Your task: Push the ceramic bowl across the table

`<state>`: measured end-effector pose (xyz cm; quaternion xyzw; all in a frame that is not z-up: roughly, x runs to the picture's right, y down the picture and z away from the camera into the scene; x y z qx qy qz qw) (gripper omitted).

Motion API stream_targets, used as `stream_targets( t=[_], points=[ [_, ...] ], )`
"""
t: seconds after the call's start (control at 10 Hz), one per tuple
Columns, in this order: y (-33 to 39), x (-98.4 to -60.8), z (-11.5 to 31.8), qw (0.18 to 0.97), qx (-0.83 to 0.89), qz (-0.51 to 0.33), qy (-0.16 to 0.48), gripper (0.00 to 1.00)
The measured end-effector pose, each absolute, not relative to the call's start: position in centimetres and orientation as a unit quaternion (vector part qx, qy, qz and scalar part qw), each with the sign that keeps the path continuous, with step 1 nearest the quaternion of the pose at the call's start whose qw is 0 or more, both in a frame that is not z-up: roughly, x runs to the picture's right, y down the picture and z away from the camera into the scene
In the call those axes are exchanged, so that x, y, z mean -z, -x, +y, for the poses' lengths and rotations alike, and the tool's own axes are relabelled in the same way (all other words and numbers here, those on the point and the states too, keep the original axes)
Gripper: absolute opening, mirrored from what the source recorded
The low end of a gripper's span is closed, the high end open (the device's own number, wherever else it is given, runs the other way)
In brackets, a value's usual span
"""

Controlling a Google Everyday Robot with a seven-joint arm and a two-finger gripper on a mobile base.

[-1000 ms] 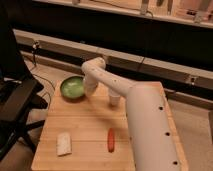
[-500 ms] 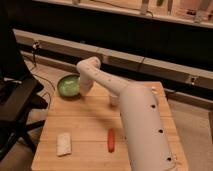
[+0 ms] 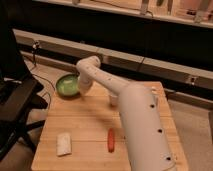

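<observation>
The table (image 3: 85,125) is a light-brown plank top standing on a pale floor, with a dark wall and a long ledge behind it and a black chair (image 3: 15,107) at its left side. We see the white arm (image 3: 135,120) enter from the lower right and reach diagonally to the far-left corner of the tabletop. The gripper (image 3: 81,89) sits at that corner, just beside the right edge of the ceramic bowl (image 3: 66,85) — whether it actually touches the rim, we cannot tell. Its wrist housing hides the tip; the gripper is shut, but we cannot tell whether it has hold of anything.

The ceramic bowl rests upright at the far-left corner, partly overhanging the table's back edge. A white cup (image 3: 114,100) shows close behind the forearm. Nearer the front edge we note a small white block (image 3: 63,143) at the left and an orange-red carrot-like item (image 3: 111,139) further right — both well apart from the bowl.
</observation>
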<state>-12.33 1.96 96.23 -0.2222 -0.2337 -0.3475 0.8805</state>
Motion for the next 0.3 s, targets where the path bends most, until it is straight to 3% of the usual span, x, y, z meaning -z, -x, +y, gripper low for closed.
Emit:
stream_targets(
  t=[0.3],
  points=[
    [13.19,-96.28,1.76,0.879,0.351,-0.235,0.220,0.03]
  ],
)
